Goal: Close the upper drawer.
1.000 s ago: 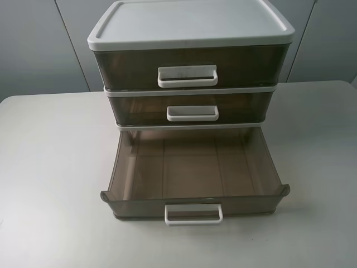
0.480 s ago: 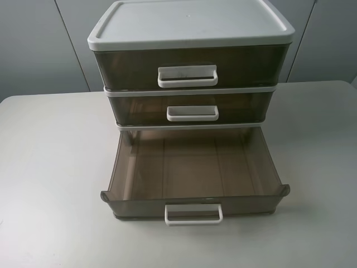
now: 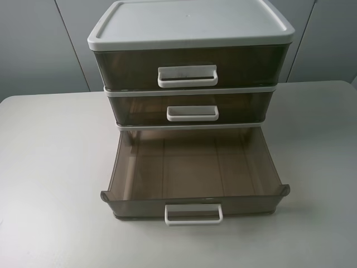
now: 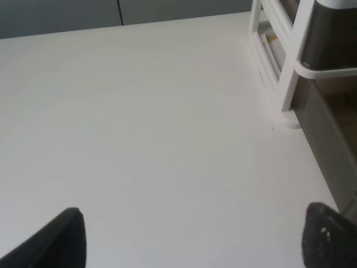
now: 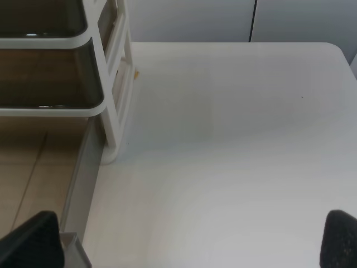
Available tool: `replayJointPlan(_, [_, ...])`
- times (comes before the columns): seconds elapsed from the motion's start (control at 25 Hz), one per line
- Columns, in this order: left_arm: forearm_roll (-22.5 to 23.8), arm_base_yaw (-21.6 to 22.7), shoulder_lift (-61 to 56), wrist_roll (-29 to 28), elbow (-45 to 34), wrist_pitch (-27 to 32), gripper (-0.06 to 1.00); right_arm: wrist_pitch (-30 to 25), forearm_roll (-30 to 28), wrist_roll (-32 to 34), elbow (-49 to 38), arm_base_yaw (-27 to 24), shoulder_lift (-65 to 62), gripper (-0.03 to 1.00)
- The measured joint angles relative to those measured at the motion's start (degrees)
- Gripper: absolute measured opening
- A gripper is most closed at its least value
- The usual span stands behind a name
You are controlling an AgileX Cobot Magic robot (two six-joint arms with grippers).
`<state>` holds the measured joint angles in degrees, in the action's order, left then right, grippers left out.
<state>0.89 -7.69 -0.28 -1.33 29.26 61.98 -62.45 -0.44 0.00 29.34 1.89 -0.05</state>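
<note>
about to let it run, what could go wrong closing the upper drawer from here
1. The bottom drawer is pulled far out below the upper drawer; an arm coming in low could bump it, and the right fingers sit close beside its wall.
2. The cabinet stands unbraced on the smooth table; a push up high may slide or tip it backward.
3. The upper drawer looks already shut, so the wrong drawer might get shut.

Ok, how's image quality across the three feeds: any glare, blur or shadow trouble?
Exterior high: even soft light, sharp; faint reflections on the top drawer front. Left wrist: table washed out near white, left gripper fingertips blurred at the edge. Right wrist: softer focus, soft shadow beside the cabinet frame.
</note>
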Motion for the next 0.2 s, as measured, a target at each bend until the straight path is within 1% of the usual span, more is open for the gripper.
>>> replayJointPlan(0.2, [0.00, 0.00, 0.00, 0.00, 0.00, 0.00, 0.74, 0.00, 0.00, 0.00, 0.00, 0.00, 0.00, 0.70])
